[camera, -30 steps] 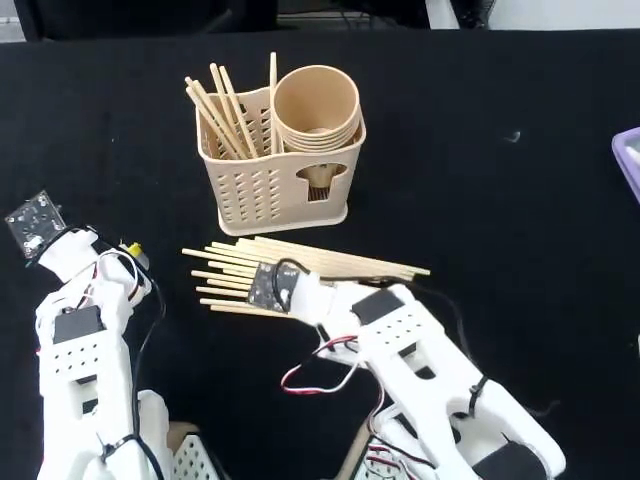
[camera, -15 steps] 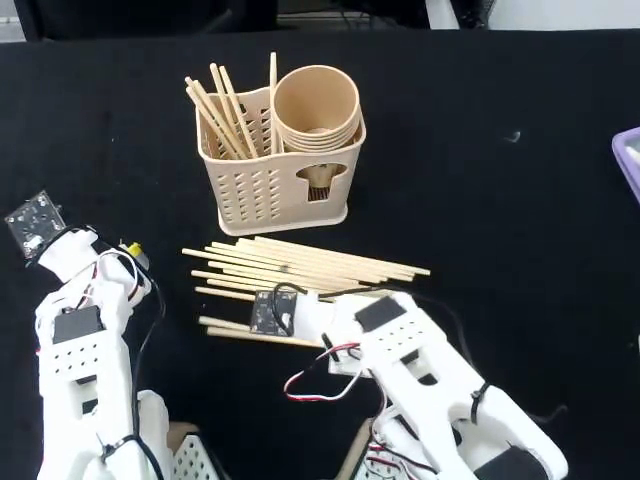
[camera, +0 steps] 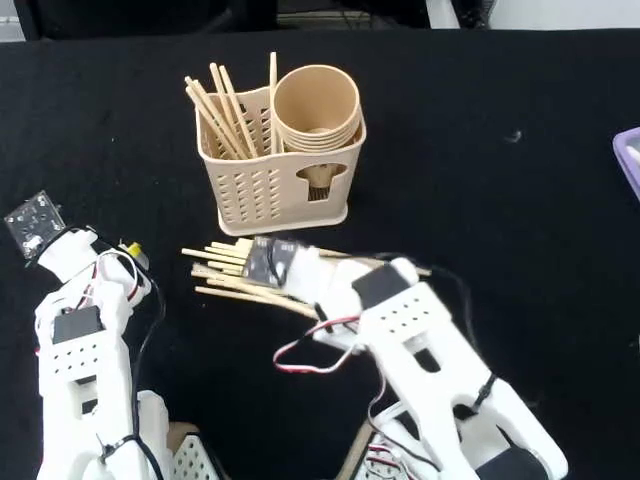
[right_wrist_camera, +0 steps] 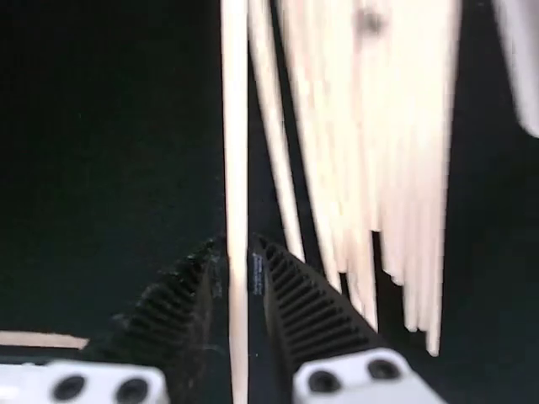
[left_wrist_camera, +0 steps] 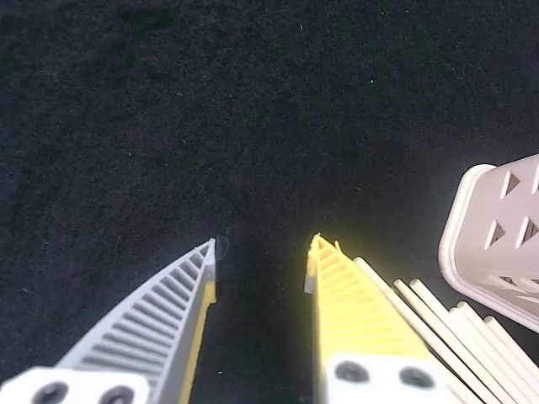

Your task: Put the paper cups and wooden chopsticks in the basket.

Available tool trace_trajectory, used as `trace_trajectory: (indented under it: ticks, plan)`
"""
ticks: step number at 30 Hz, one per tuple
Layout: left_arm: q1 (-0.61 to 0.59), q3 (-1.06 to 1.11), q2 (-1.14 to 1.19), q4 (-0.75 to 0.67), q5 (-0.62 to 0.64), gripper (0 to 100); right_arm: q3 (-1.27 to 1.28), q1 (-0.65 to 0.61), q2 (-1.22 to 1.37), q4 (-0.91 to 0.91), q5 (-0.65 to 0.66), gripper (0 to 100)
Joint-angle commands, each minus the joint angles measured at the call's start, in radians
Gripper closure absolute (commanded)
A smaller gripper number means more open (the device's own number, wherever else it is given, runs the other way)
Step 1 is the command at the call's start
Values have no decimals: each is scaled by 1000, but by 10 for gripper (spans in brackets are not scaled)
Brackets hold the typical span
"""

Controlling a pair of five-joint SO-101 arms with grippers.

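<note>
As the task stands: a stack of paper cups (camera: 316, 105) sits in one compartment of the basket (camera: 275, 190). A bunch of upright chopsticks (camera: 222, 110) leans in the compartment beside it, so the cups look finished and the sticks partly so.
What is left: a heap of loose chopsticks (camera: 225, 262) lies flat on the black table (camera: 500, 220), just in front of the basket. By my judgement that is at least as many sticks as stand inside.
Right arm: it is bent forward and low over the heap, its wrist near the basket's front wall. The right gripper (right_wrist_camera: 238, 251) points along the sticks.
Right pincer: pressed together on a single chopstick (right_wrist_camera: 235, 151), which runs lengthwise between the jaws at the edge of the heap.
Left arm: folded back at the near left of the table, well apart from the basket. The left gripper (left_wrist_camera: 263, 246) aims down at bare cloth beside the stick ends.
Left pincer: spread, with nothing between the jaws.
Step in hand: probably picking one stick out of the heap to carry to the basket.
</note>
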Motion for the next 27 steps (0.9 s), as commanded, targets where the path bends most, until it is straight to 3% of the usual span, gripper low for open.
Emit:
trace_trajectory:
  ticks: [1, 7, 11, 27]
  plan:
    - [4, -8, -18, -17, 6, 820, -177, -21, -85, 86, -54, 988]
    - [4, -10, -18, -17, 6, 820, -329, -135, -289, 124, -123, 988]
    - [4, -10, -18, -17, 6, 820, -344, -175, -349, -2, -195, 988]
    - [2, -10, -18, -17, 6, 820, -96, -175, -196, -1085, -411, 987]
